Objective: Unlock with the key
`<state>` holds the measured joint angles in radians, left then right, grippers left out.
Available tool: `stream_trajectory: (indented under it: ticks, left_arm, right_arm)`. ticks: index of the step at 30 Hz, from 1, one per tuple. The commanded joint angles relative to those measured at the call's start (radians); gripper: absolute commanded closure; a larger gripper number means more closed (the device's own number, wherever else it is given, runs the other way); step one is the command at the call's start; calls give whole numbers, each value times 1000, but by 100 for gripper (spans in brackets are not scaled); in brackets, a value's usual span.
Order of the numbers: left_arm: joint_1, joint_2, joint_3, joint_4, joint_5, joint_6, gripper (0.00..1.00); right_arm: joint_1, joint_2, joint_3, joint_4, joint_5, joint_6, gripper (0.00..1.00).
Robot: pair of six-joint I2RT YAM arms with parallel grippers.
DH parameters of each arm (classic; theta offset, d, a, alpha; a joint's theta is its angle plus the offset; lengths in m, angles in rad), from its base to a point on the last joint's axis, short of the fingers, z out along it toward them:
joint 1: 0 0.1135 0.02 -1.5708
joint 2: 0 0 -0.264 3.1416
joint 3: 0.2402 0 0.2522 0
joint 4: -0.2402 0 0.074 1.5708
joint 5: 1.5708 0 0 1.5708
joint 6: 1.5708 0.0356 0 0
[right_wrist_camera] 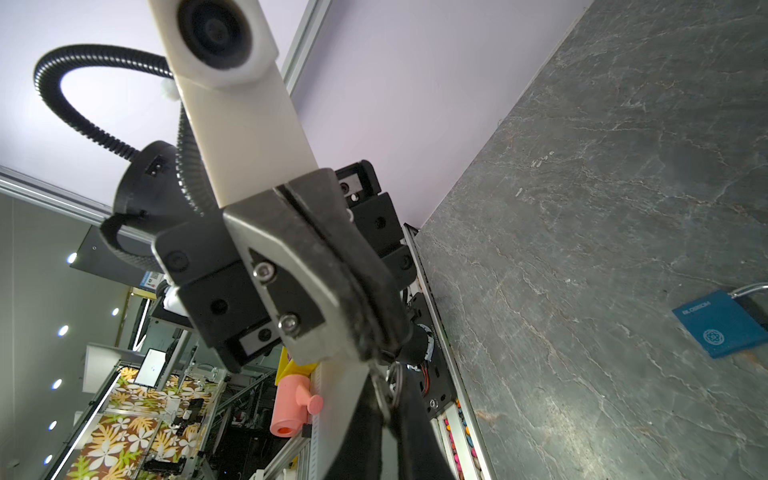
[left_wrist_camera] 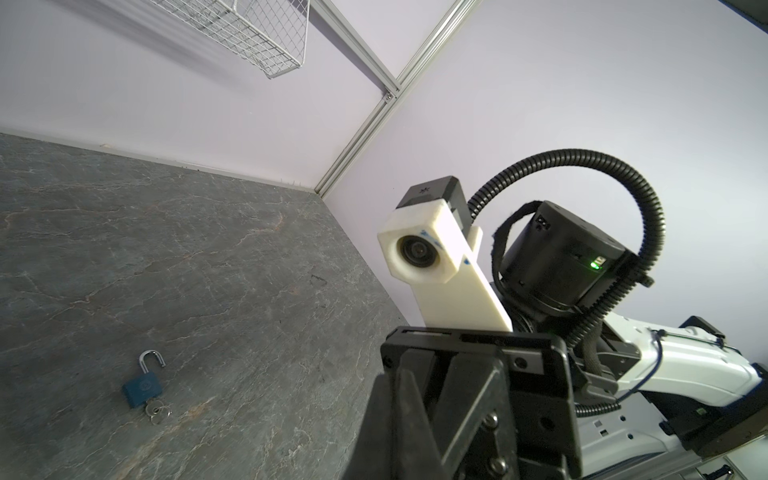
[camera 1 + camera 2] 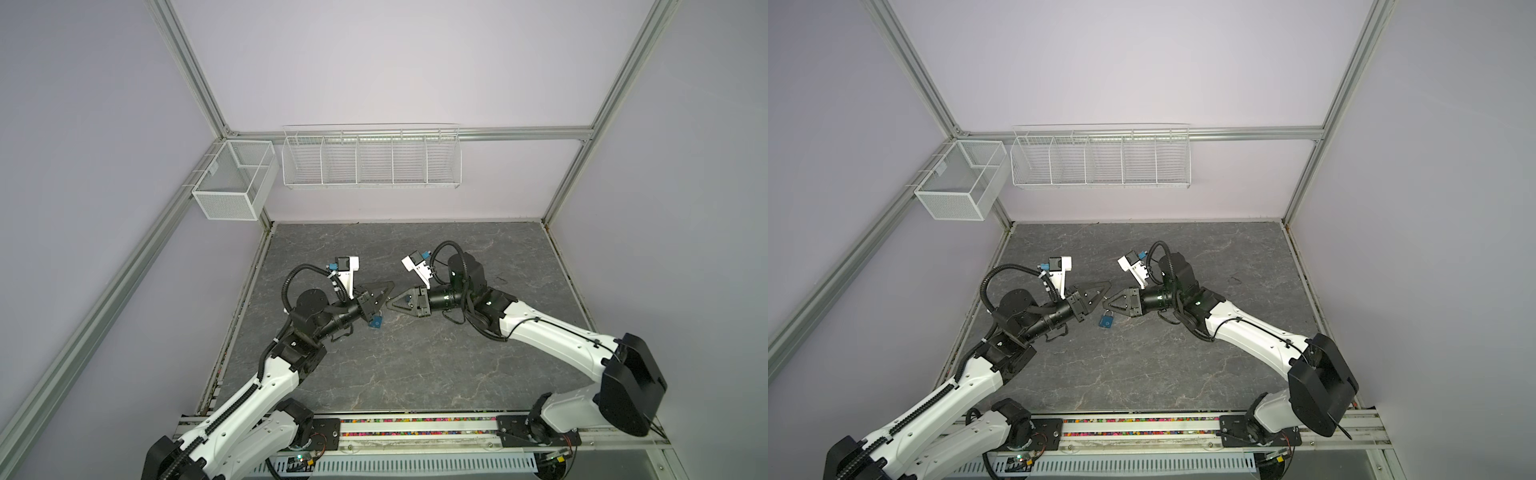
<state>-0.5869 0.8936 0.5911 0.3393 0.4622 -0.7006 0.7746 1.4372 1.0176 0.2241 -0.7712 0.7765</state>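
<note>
Padlock (image 2: 141,388) lies flat on the table (image 2: 249,249), shackle (image 2: 150,359) open. My left pincer (image 3: 1108,286) and right pincer (image 3: 1106,301) are both clenched, a small key held at the tips, tips nearly meeting just beside it. Looks unlocked, so I'd lift straight clear without brushing it.

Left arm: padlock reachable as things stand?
Likely yes. The padlock lies on the table close beside the left hand, nothing covering it. The right hand sits nearby and may crowd the approach; the left hand is shut and would need opening.
</note>
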Motion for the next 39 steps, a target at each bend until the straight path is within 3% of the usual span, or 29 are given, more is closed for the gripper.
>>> stream_trajectory:
  ticks: [1,7,8,11,15,27,31,39]
  left_arm:
    - [3,-18,27,10,17,19,100]
    - [3,-18,53,-50,-14,22,98]
    - [3,-22,64,-76,-28,24,83]
    - [2,-28,95,-139,-60,34,53]
    - [2,-37,102,-191,-139,27,40]
    - [2,117,208,-693,-453,62,32]
    - [2,244,255,-770,-444,125,24]
    - [-6,482,296,-787,-480,156,24]
  right_arm:
    - [-9,-11,-23,51,-8,16,93]
    - [-12,-14,-27,61,-8,27,94]
    - [-15,-17,-29,56,-6,30,94]
    - [-25,-24,-32,-8,31,19,94]
    - [-49,-18,-46,-78,68,6,94]
    - [-73,-56,-167,-126,204,10,94]
    - [-100,-53,-164,-175,190,6,94]
    - [-115,-4,-144,-216,128,-45,94]
